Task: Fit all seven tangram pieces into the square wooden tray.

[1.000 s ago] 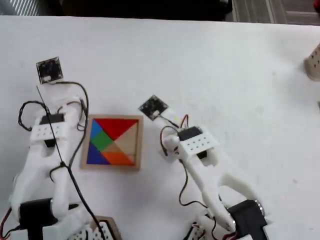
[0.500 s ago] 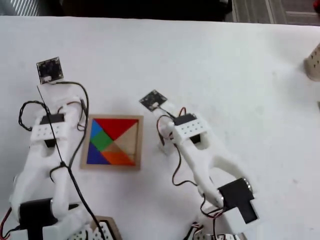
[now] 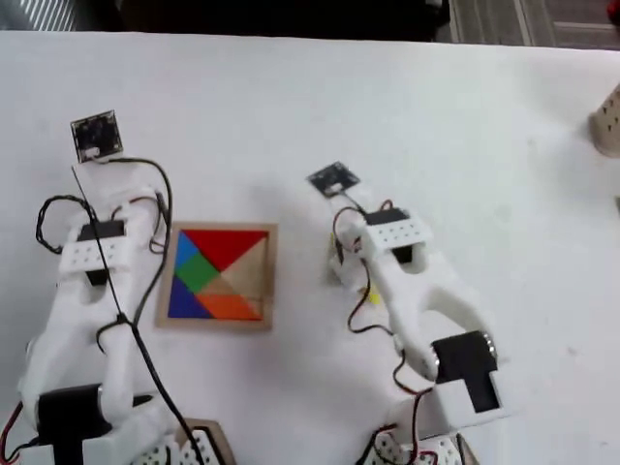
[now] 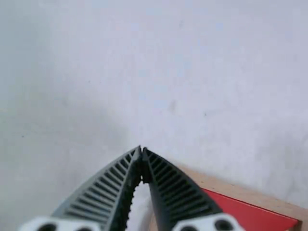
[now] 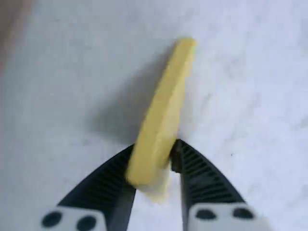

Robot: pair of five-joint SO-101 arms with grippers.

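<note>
The square wooden tray (image 3: 272,283) lies flat on the white desk (image 3: 465,126) between the two arms and looks partly filled. A red triangle (image 3: 225,246) sits along its far side, a blue piece (image 3: 178,283) runs down the side nearest the left arm, a green piece (image 3: 199,270) lies just inside that, and an orange piece (image 3: 231,306) sits along the near edge. The rest of the tray, toward the right arm, shows pale wood, and I cannot tell whether that is bare floor or unpainted pieces. One piece is clearly outside the tray: the right gripper (image 5: 153,147) is clamped on a yellow piece (image 5: 166,103), held on edge over bare desk beside the tray. By my judgement, carrying it across and laying it flat in its slot is the main work left. The left gripper (image 4: 141,152) has its jaws pressed together on nothing and sits at a corner of the tray next to the red triangle. The desk is plain matte white. A tan perforated object (image 3: 606,122) stands at its right edge, and a wooden corner (image 3: 211,438) shows by the left arm's base. Beyond the far edge the room is dark.
</note>
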